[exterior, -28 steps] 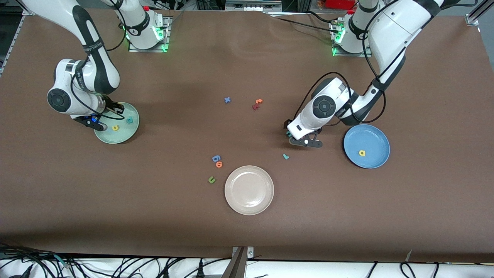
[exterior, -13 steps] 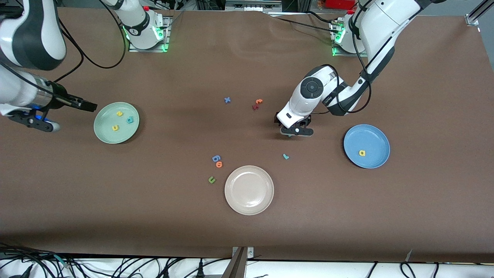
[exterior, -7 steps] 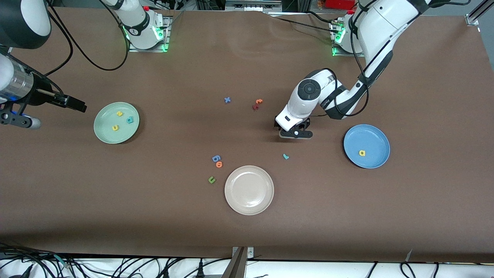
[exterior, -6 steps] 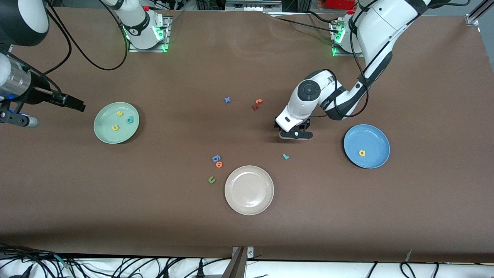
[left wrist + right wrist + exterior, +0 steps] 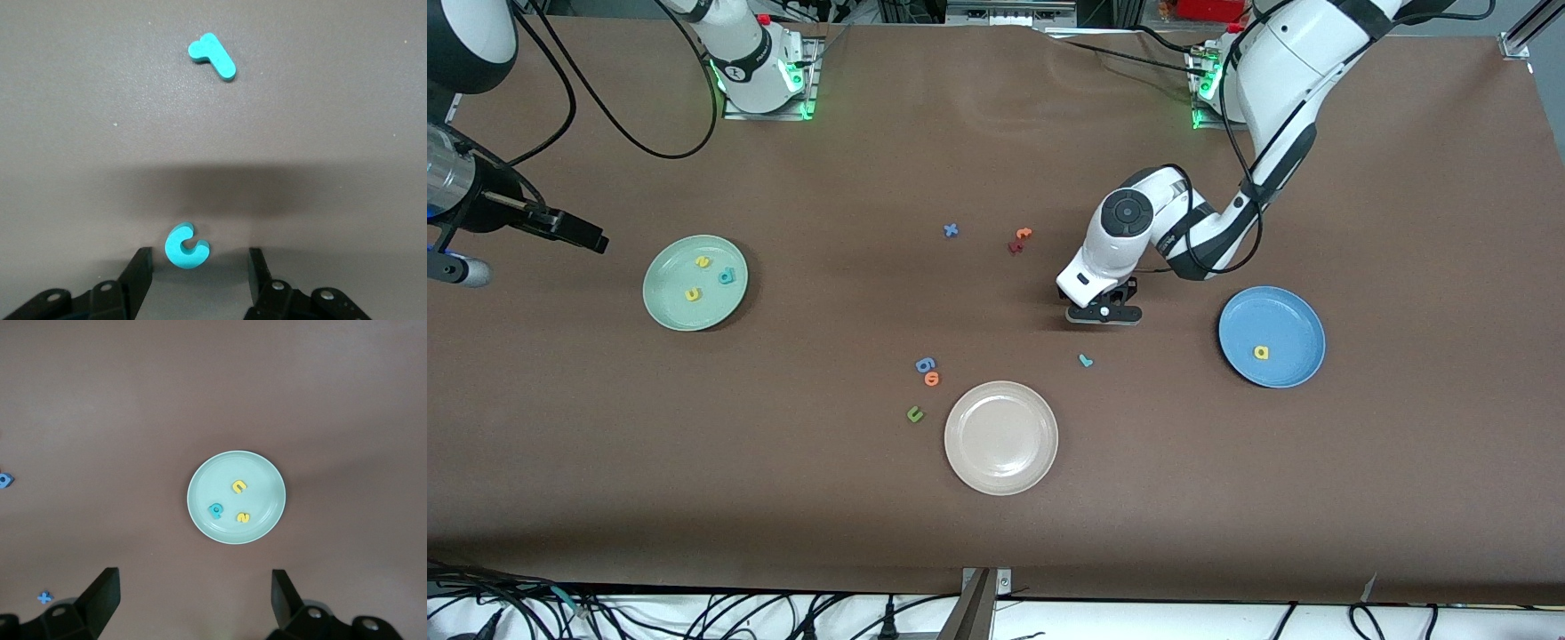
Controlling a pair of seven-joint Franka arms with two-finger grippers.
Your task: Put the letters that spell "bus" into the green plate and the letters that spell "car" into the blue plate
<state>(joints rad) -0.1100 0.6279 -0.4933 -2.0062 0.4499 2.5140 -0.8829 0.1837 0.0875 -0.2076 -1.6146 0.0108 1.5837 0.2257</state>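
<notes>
Now left gripper (image 5: pixel 197 283) low at frame centre, jaws apart straddling teal c (image 5: pixel 186 245) to pinch it. Blue plate (image 5: pixel 1294 311) lower right. Right gripper (image 5: pixel 193 603), jaws wide, waits upper left.

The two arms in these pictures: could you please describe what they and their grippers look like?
Both are glossy white with black joint bands and black cables looping alongside. The left gripper and the right gripper are black with two flat jaws. Green lights glow at both bases, and blue shows at the right wrist.
</notes>
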